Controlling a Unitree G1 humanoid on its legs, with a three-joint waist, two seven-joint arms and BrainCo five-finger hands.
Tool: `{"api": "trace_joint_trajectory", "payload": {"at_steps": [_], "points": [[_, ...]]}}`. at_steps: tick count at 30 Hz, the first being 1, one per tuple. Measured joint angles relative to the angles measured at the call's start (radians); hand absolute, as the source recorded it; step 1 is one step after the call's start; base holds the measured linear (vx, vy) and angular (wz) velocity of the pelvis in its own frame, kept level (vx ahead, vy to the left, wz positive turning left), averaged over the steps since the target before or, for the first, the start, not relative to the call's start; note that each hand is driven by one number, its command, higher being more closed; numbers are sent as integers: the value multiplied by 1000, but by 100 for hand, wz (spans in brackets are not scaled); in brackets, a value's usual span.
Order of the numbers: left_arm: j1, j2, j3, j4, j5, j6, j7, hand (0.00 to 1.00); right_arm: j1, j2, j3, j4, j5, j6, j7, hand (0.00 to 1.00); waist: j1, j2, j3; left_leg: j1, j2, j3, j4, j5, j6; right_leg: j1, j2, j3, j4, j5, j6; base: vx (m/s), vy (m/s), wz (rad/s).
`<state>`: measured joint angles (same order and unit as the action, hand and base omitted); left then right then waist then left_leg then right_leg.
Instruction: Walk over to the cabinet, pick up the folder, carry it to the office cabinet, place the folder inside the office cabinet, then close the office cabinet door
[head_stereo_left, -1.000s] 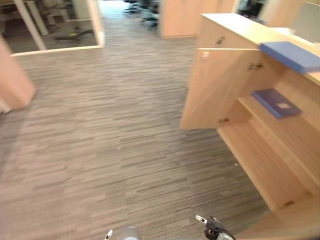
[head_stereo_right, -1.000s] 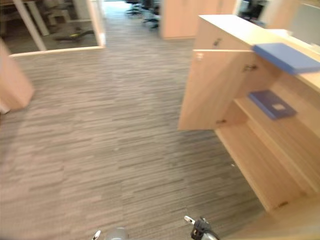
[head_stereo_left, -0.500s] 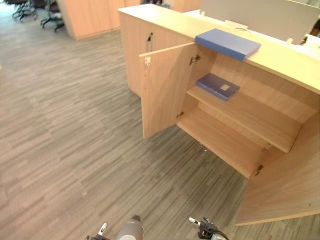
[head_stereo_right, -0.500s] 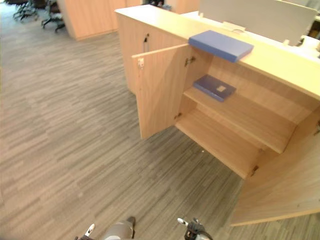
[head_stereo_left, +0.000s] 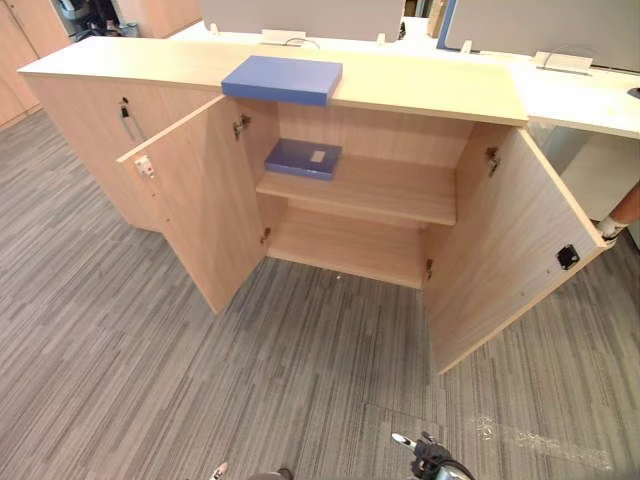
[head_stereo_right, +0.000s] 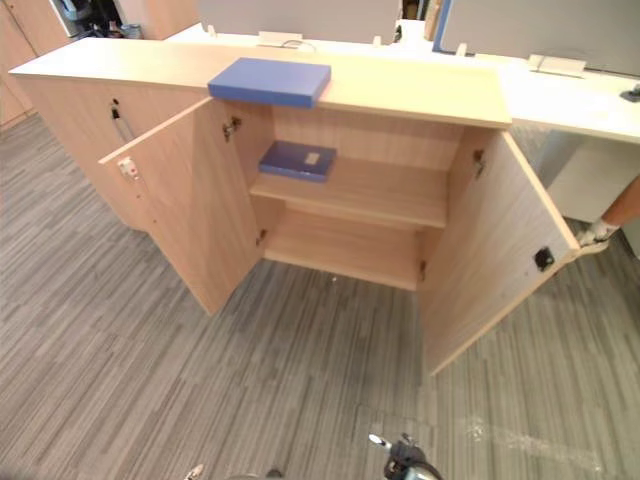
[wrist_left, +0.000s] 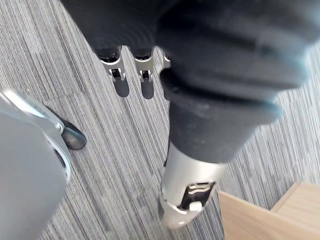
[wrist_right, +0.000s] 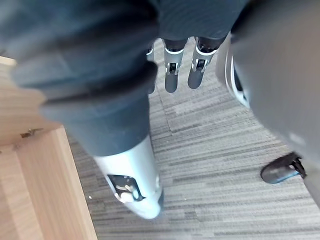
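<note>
Your left hand (wrist_left: 121, 82) and right hand (wrist_right: 171, 75) hang empty, fingers straight. A blue folder (head_stereo_left: 282, 79) lies at the cabinet (head_stereo_left: 430, 85) top's front edge, a second folder (head_stereo_left: 303, 158) on the upper shelf (head_stereo_left: 390, 195). You might take the wrong one or clip the right door (head_stereo_left: 505, 250).

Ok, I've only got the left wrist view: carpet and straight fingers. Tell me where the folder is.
Observer: A blue folder lies on the cabinet top, at its front edge.
Operator: Check inside too.
Observer: A second folder lies flat on the upper shelf, at its left end.
Operator: Give me the doors.
Observer: The left door and right door both stand wide open.
</note>
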<state>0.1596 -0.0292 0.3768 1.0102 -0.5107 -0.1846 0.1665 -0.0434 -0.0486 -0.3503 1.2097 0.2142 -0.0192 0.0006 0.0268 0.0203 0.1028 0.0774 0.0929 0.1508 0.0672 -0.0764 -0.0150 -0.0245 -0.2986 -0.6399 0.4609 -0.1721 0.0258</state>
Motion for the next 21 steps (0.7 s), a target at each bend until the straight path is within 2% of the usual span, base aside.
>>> {"api": "trace_joint_trajectory", "payload": {"at_steps": [1,2,5,6,7,9,10,11,12,13,15,16,17,18,19,20,21], "points": [[-15,2,-2,1,3,0,0,0,-2,3,5,-2,0,0,0,0,-2,-9,9,12,14,2,-2,-2,-17,-22,46,-2,-55,3,-20,92,-278,7],[-30,18,-7,-8,15,-1,-7,0,3,13,21,1,0,0,0,0,-6,-41,20,26,-11,-1,-2,-9,-36,-27,63,-25,-123,39,-43,92,-232,-1],[-40,-33,6,-33,32,3,-18,0,19,-11,13,-10,-1,3,-1,0,-15,1,5,30,26,-25,-32,-20,-44,-17,119,-37,-170,22,-30,165,-162,-9],[-40,-35,4,-38,34,5,-21,0,22,-10,4,-13,-2,3,-1,0,-16,3,4,29,34,-25,-31,-22,-45,-13,130,-38,-178,16,-29,228,-189,-7],[-40,-34,3,-39,35,6,-23,0,32,-4,-20,-19,-3,7,-1,0,-15,4,3,31,59,-27,-12,-42,-61,5,161,-39,-200,6,-28,191,-157,-1],[-36,-27,5,-43,33,6,-29,0,44,7,-21,-21,-2,8,-3,0,-12,-3,6,7,96,-28,112,-88,-94,50,206,-36,-252,-3,-22,196,-163,-6],[-34,-18,16,-50,34,7,-31,0,48,16,-19,-25,-2,7,-3,0,-12,-15,7,-68,120,-31,305,-129,-101,79,225,-29,-283,-2,-23,204,-152,-30],[-32,-17,34,-52,34,8,-33,0,48,17,-18,-25,-1,7,-4,0,-3,-18,8,-155,148,-40,541,-133,-103,109,245,-8,-306,-1,-24,211,-136,-43],[-26,-18,46,-56,34,9,-33,0,47,16,-17,-25,0,7,-4,0,1,-15,8,-193,162,-53,646,-113,-107,125,255,5,-318,-1,-24,337,-77,-77],[-7,-29,71,-59,33,10,-34,0,47,15,-6,-28,0,7,-6,0,17,-16,9,-257,186,-75,833,-65,-127,167,274,44,-338,-4,-29,330,-11,-91],[2,-30,91,-61,25,17,-37,0,42,19,2,-25,0,7,-7,0,43,-22,8,-328,192,-66,1013,-99,-96,202,274,113,-354,-5,-29,395,90,-116],[0,-25,91,-61,26,19,-37,0,26,22,16,-13,-1,8,-8,0,62,-26,11,-369,183,-37,1033,-123,-71,209,259,159,-356,-4,-28,348,162,-114],[-5,-22,91,-61,25,19,-37,0,12,24,39,-2,-1,8,-8,0,68,-31,16,-394,162,-28,1007,-147,-56,214,240,185,-356,-4,-24,386,296,-113],[-12,-19,89,-62,20,18,-36,0,-9,31,56,13,-1,11,-9,0,75,-38,26,-433,131,-19,920,-169,-38,228,198,209,-346,-5,-21,252,220,-68],[-12,-18,89,-62,18,18,-36,0,-10,32,61,14,-1,12,-9,0,76,-39,27,-438,126,-17,890,-170,-36,231,188,209,-342,-4,-16,315,303,-55],[-11,-16,80,-62,16,18,-36,0,-14,36,69,13,-1,12,-9,0,76,-38,29,-439,104,-9,704,-157,-23,247,153,210,-326,-11,16,353,360,-21],[-9,-17,74,-62,16,17,-36,0,-14,34,69,12,-3,13,-9,0,75,-32,27,-429,97,-9,577,-120,-9,257,140,210,-317,-23,39,425,428,-18]]}}
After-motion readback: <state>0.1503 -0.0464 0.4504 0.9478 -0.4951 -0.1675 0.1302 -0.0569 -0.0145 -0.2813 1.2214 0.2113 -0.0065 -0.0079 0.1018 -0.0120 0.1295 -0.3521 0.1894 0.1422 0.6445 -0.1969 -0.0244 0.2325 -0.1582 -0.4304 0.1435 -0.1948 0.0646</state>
